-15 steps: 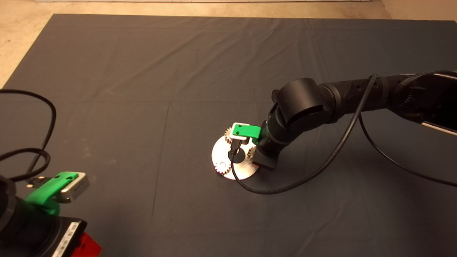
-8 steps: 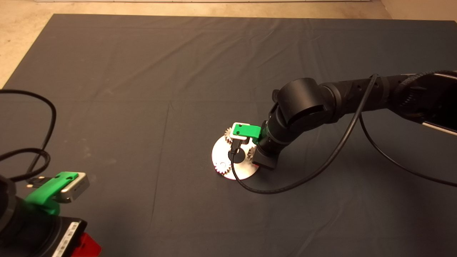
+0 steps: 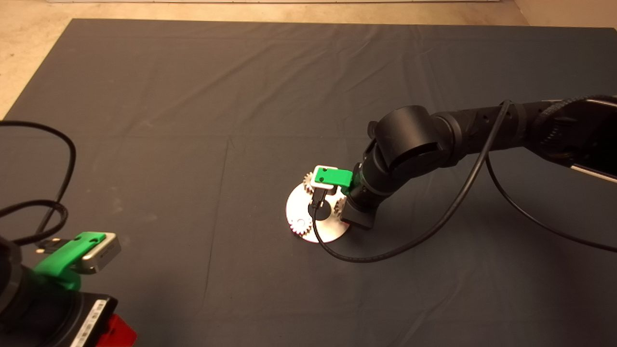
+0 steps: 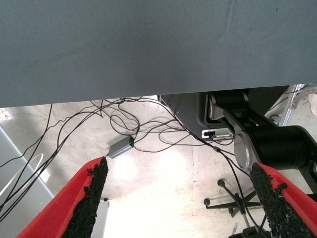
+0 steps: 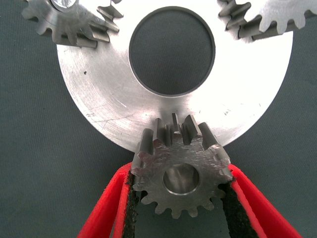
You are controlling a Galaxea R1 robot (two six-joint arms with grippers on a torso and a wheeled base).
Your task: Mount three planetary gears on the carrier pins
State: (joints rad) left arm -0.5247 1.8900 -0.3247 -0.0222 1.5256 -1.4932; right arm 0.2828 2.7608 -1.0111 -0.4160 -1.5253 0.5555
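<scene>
The pale metal disc (image 5: 99, 89) lies on the dark mat, seen also in the head view as the disc (image 3: 295, 208) at mid-table. Two planetary gears (image 5: 69, 22) (image 5: 267, 17) sit on it, each over a carrier pin, so those pins are mostly hidden. My right gripper (image 5: 181, 172) is shut on a third gear (image 5: 198, 153) at the disc's rim, its pads pressing both sides. Only dull grey metal shows inside that gear's bore. My left gripper (image 4: 179, 168) is parked open at the mat's lower left corner, holding nothing.
A black cable (image 3: 385, 253) loops from the right wrist across the mat beside the disc. In the left wrist view the mat's edge (image 4: 148, 84), floor cables and a stand base show beyond the table.
</scene>
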